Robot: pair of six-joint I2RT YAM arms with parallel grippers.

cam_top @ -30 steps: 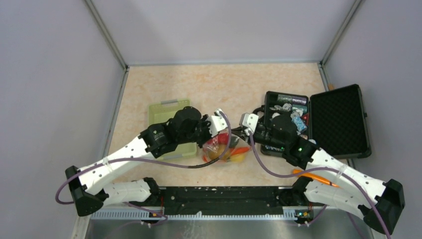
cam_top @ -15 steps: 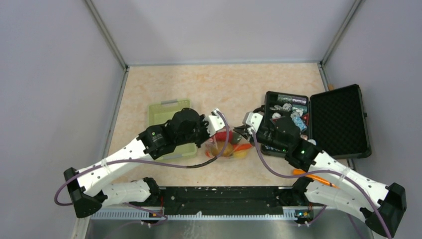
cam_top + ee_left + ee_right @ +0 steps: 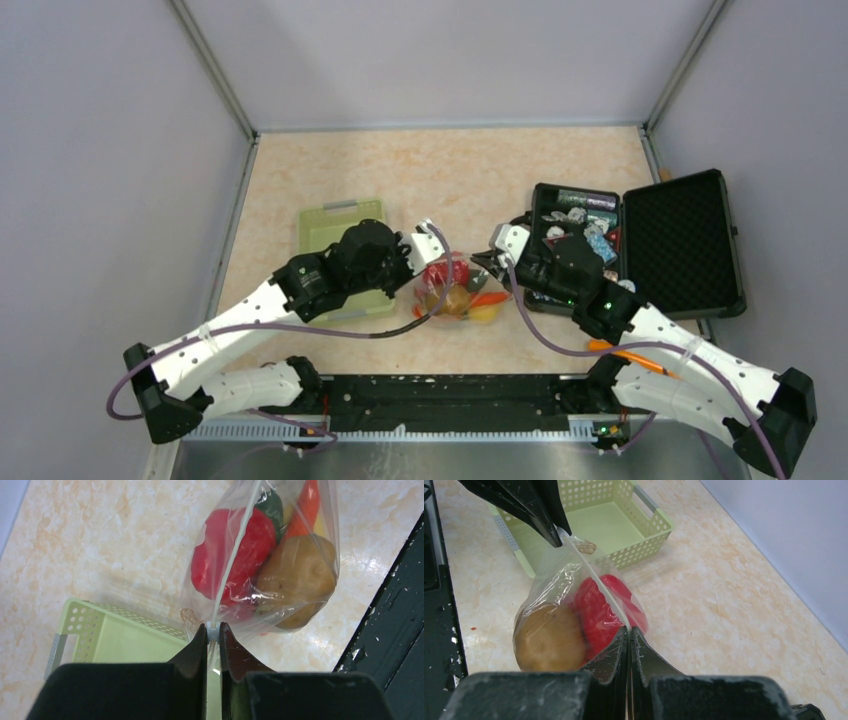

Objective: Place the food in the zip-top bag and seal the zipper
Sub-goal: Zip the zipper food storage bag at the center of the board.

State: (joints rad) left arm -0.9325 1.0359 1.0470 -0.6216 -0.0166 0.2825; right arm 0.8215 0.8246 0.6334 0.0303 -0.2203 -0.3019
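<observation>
Hidden or unclear: in the top view the left arm and a purple cable (image 3: 440, 300) cover part of the zip-top bag (image 3: 458, 297). Whether the bag's underside rests on the table (image 3: 450, 170) or hangs just above it cannot be told. Whether the strip is pressed shut along its whole run cannot be told either.
Cut off: the carrot (image 3: 308, 502) and dark green piece (image 3: 272, 507) run out at the top edge of the left wrist frame.
Bag place: lower centre of the top view, between the green basket (image 3: 330, 222) on its left and the open black case (image 3: 680, 240) on its right.
Zipper (image 3: 235, 555): thin whitish strip, pulled straight between the two grippers.
Left gripper (image 3: 213, 630): fingers pinched together on one end of the zipper.
Right gripper (image 3: 630, 630): fingers pinched together on the other end.
Food: all inside the bag; glossy red pepper (image 3: 210, 562), rounded brown potato-like piece (image 3: 297, 575).
Bag material: clear, crinkled, floppy film with bright glints.
Basket: pale green plastic, rectangular, walls pierced with round holes.
Table: beige marbled surface, smooth.
</observation>
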